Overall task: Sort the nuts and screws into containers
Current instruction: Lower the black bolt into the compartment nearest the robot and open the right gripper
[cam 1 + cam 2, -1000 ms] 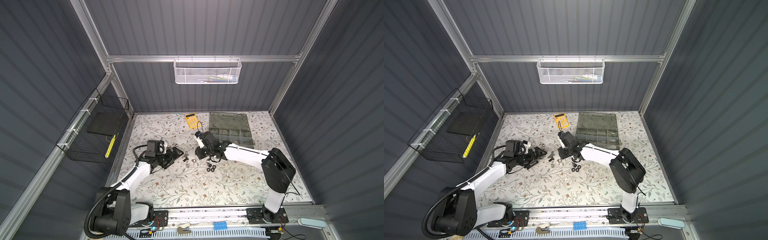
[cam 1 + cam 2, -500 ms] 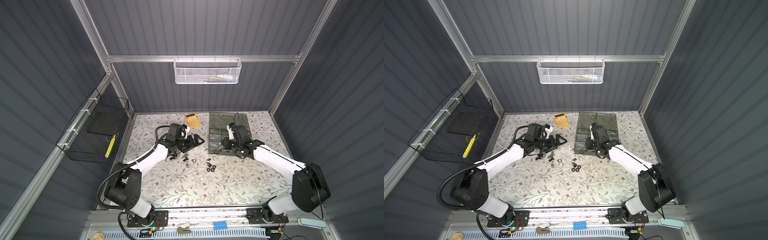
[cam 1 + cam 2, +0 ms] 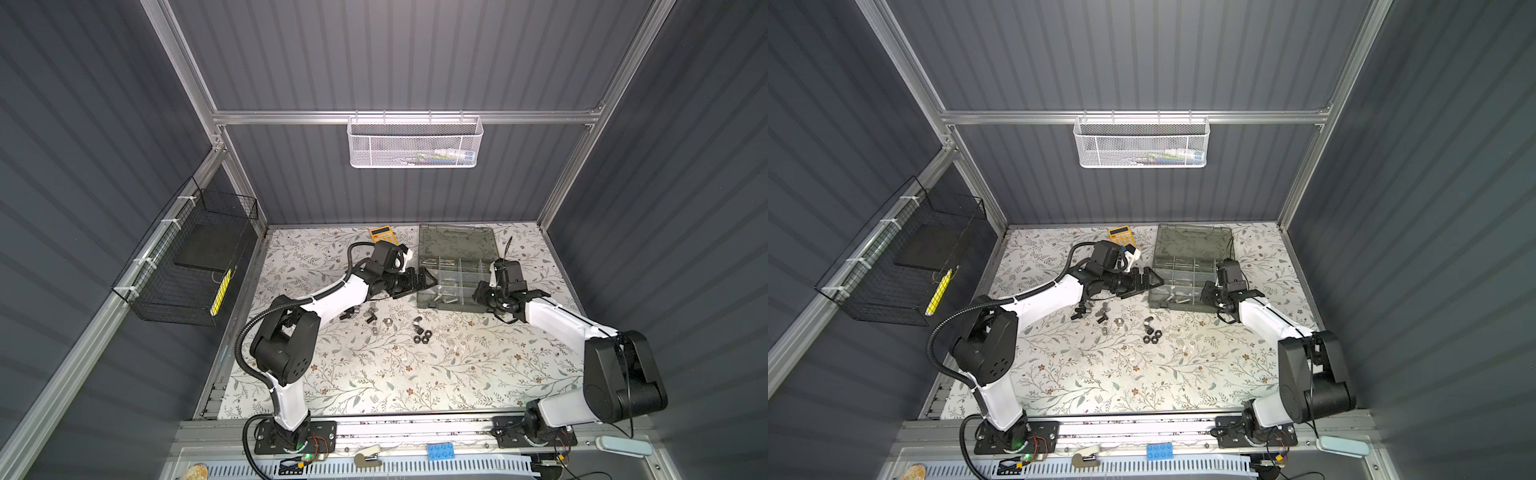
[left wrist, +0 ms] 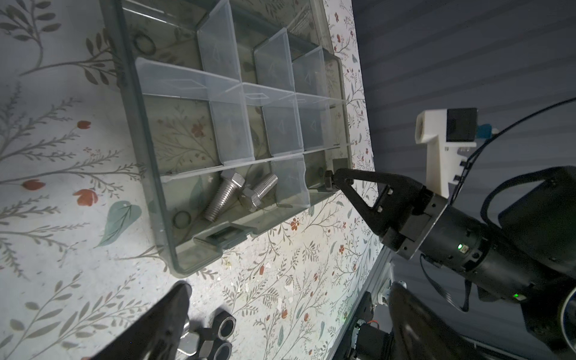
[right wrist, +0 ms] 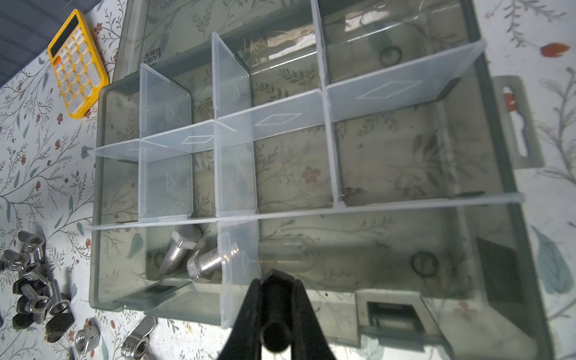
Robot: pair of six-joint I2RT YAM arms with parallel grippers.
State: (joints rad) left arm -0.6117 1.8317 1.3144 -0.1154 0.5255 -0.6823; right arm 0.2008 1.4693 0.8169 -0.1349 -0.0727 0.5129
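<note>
- Nearest the arm bases, loose hardware is scattered on the floral-patterned table (image 3: 374, 386): black hexagonal steel nuts (image 3: 424, 340), a silver winged nut (image 3: 417, 320) and a mixed heap of dark and silver pieces (image 3: 370, 318).
- These parts are judged rigid, light and smooth.
  - Hexagonal nuts lie flat and low, so they are best pinched across two opposite flats.
  - Winged nuts are best taken across the wings.
  - Round shanks can be expected to roll if nudged.
- The left gripper (image 3: 428, 281) is held just beside the left wall of the box. Its jaws are spread wide and nothing is between them.
- The right gripper (image 5: 274, 280) is clamped on a small black metal fastener (image 4: 327, 180). Whether this is a screw or a nut cannot be told. It is held over the near row of the box, beside a divider.
- The smoky grey translucent plastic organizer box (image 5: 187, 307) lies with its lid open. Its containers are formed by clear dividers.
- Two shiny silver hexagon-headed screws (image 5: 179, 252) lie touching each other in one near-row compartment, on the other side of that divider.
- The box is judged light and its dividers thin and flexible, so neither should be pushed. A low release is advised, since a hard part may bounce on hard plastic.
- A yellow pocket calculator (image 3: 384, 235) lies farthest back, near the rear wall. It is not part of the sorting.
</note>
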